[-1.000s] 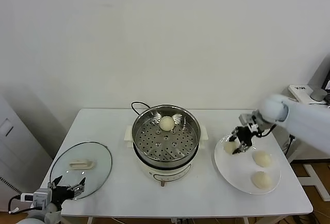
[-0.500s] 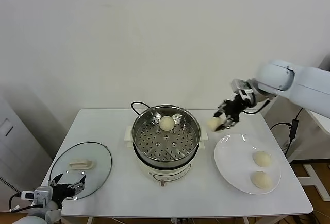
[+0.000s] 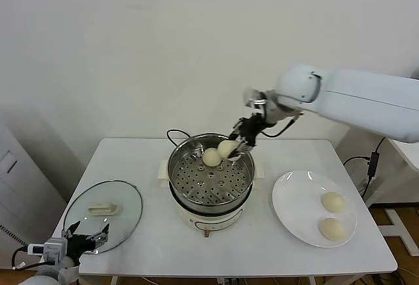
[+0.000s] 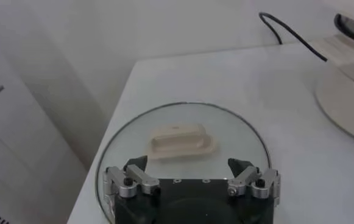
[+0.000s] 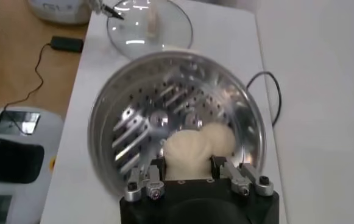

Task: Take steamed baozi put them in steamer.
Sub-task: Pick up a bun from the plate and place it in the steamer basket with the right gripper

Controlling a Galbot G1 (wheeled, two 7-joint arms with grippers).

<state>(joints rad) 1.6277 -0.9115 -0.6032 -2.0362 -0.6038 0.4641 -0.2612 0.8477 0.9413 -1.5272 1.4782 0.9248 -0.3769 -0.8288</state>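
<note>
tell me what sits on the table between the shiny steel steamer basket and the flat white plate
Nothing: in the head view only bare white table lies between the round steel steamer and the flat white plate.

The round perforated steamer basket (image 3: 211,175) is shiny polished steel, the small cream-white buns (image 3: 332,202) look smooth and matt, the flat white round plate (image 3: 298,208) is glossy, and the round lid (image 4: 183,131) is clear glass.

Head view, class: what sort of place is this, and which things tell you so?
Probably a staged test kitchen in a lab, not a home. A lone white table against a bare wall carries only an electric steamer, its glass lid and a plate of baozi.
</note>
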